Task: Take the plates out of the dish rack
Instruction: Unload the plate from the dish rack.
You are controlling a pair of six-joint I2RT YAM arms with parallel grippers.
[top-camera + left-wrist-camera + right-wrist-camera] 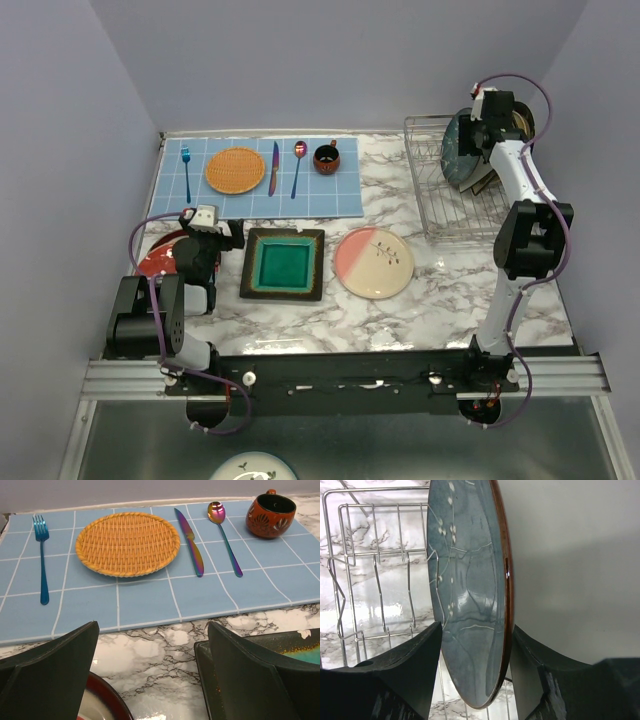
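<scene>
My right gripper (482, 128) is at the back right over the silver wire dish rack (440, 205). It is closing on a dark grey-blue plate (458, 150), upright on edge. In the right wrist view the plate (470, 580) stands between the two fingers of the gripper (476, 627), with the rack (375, 565) behind it. Another dark plate edge (485, 180) leans in the rack. My left gripper (205, 235) is open and empty, low over the table (152, 630), between a red-rimmed plate (158, 258) and a square teal plate (283, 264). A pink and cream plate (373, 262) lies mid-table.
A blue gridded placemat (260, 200) at the back holds an orange woven mat (235, 170), a fork (186, 170), a knife (273, 168), a spoon (298, 165) and a dark-red cup (326, 158). Walls close in on the left, back and right.
</scene>
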